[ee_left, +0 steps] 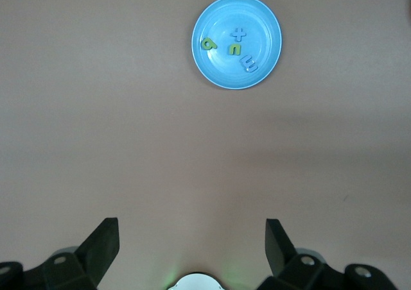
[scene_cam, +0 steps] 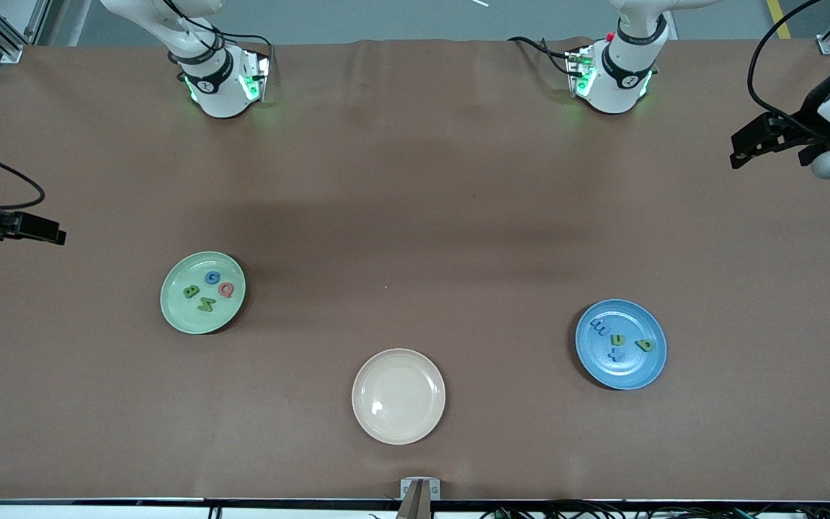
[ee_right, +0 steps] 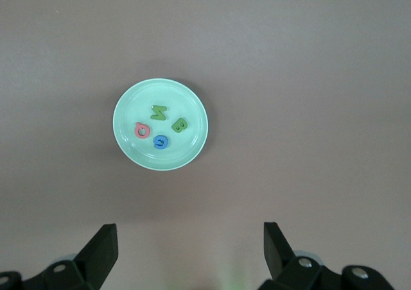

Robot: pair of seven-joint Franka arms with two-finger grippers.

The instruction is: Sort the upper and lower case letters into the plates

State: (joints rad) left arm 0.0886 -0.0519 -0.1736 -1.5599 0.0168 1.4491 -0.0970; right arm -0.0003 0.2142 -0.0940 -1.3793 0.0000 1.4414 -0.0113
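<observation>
**Letters sorted on the brown bench, both claws empty**

A smooth brown surface covers the bench [scene_cam: 415,216], with grey floor past its top edge. The mint plate [scene_cam: 173,310] at 8 o'clock holds G [scene_cam: 212,277], Q [scene_cam: 225,290], B [scene_cam: 191,292] and N [scene_cam: 205,305]. The blue plate [scene_cam: 651,367] at 4 o'clock holds m [scene_cam: 598,329], t [scene_cam: 614,355] and two green letters [scene_cam: 644,345]. A cream plate [scene_cam: 398,425] lies bare at 6 o'clock. The left claw [scene_cam: 743,151] and right claw [scene_cam: 51,234] wait over the bench's ends, fingers spread wide, holding nothing.
</observation>
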